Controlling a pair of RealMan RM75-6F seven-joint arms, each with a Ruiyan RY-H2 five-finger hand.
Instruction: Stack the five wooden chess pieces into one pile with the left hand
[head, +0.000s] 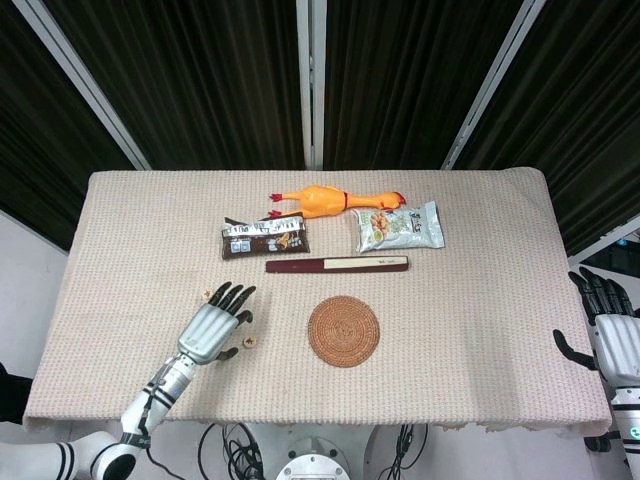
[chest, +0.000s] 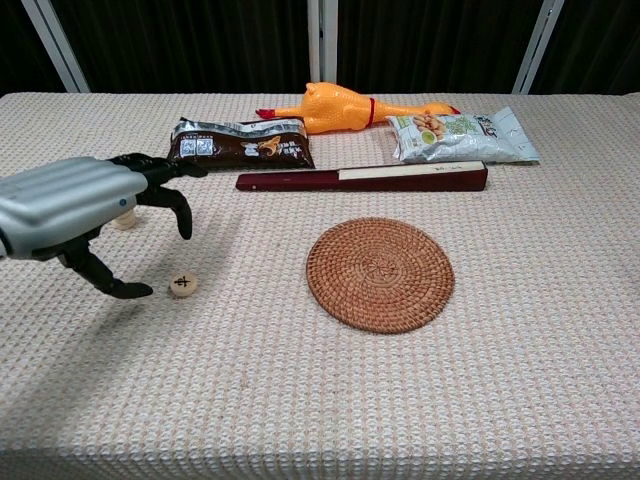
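Observation:
A single round wooden chess piece (chest: 183, 285) lies flat on the cloth, seen in the head view as the piece (head: 249, 341). A short pile of chess pieces (chest: 125, 218) stands further back left, partly hidden by my hand; in the head view only the pile's edge (head: 208, 294) shows. My left hand (chest: 80, 205) hovers just left of the single piece with its fingers spread and nothing in it, its thumb tip close to the piece. In the head view the left hand (head: 215, 326) lies between pile and piece. My right hand (head: 610, 335) stays off the table's right edge, fingers apart and empty.
A woven round coaster (chest: 380, 273) lies right of the single piece. Behind it sit a long dark red box (chest: 360, 177), a brown snack bag (chest: 238, 143), a rubber chicken (chest: 345, 105) and a green snack bag (chest: 462, 135).

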